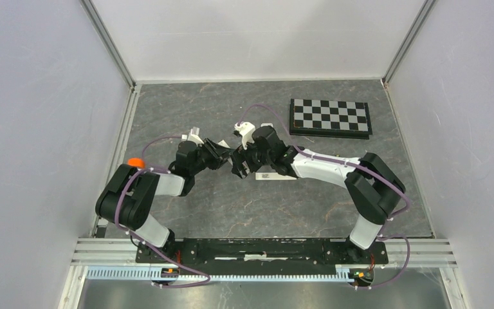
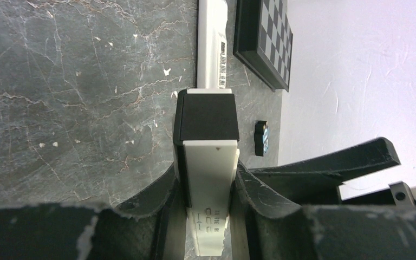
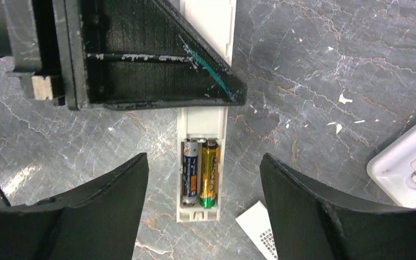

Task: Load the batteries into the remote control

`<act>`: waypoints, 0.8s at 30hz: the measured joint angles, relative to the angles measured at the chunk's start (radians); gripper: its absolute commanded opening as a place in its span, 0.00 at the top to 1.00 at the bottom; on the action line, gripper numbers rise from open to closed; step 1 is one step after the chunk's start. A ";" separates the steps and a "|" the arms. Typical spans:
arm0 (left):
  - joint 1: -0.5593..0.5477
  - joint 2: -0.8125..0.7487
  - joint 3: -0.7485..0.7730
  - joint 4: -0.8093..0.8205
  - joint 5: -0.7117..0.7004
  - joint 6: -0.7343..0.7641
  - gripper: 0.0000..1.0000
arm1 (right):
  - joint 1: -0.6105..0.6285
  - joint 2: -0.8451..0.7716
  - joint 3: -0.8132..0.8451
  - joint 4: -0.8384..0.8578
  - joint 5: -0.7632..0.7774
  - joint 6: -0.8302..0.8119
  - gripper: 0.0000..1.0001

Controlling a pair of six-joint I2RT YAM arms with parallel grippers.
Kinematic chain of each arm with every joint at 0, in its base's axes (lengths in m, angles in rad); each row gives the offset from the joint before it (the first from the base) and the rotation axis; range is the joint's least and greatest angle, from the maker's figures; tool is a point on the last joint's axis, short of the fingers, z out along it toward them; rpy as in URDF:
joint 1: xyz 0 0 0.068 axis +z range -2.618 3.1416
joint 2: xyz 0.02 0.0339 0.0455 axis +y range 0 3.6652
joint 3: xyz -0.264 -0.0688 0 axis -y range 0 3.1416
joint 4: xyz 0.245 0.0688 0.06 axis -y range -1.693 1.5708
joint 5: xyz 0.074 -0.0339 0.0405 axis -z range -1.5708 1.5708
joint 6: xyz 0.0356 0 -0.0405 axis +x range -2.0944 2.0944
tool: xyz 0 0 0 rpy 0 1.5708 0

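Two batteries [image 3: 199,173] sit side by side in the open recess of the remote control [image 3: 201,122], which the left gripper [image 2: 208,181] clamps near the middle of the table [image 1: 244,212]. The right gripper [image 3: 203,165] hovers above, jaws spread.

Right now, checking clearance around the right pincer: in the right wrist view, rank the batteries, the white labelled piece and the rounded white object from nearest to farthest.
1. batteries: directly between the right pincer's fingers, in the remote control's recess.
2. white labelled piece: beside the finger on the view's right.
3. rounded white object: at the view's right edge.
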 measured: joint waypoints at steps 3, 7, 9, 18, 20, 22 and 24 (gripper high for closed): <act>0.000 0.000 -0.009 0.030 0.000 -0.007 0.74 | -0.001 0.021 0.021 -0.002 -0.002 -0.007 0.37; 0.000 0.000 -0.011 0.049 0.000 -0.015 0.71 | -0.001 0.035 0.032 -0.006 -0.018 -0.016 0.47; 0.000 -0.001 -0.011 0.055 0.000 -0.017 0.69 | -0.001 0.043 0.034 -0.010 -0.020 -0.023 0.59; 0.003 -0.087 -0.021 0.002 -0.024 -0.024 0.19 | -0.020 0.062 0.052 -0.052 -0.021 -0.072 0.96; 0.006 -0.134 -0.021 -0.055 -0.046 -0.013 0.14 | -0.033 0.063 0.052 -0.064 -0.021 -0.119 0.98; 0.018 -0.200 -0.018 -0.152 -0.083 0.002 0.12 | -0.056 0.063 0.052 -0.077 -0.029 -0.194 1.00; 0.043 -0.257 -0.018 -0.235 -0.112 0.009 0.10 | -0.080 0.062 0.052 -0.105 -0.037 -0.267 0.99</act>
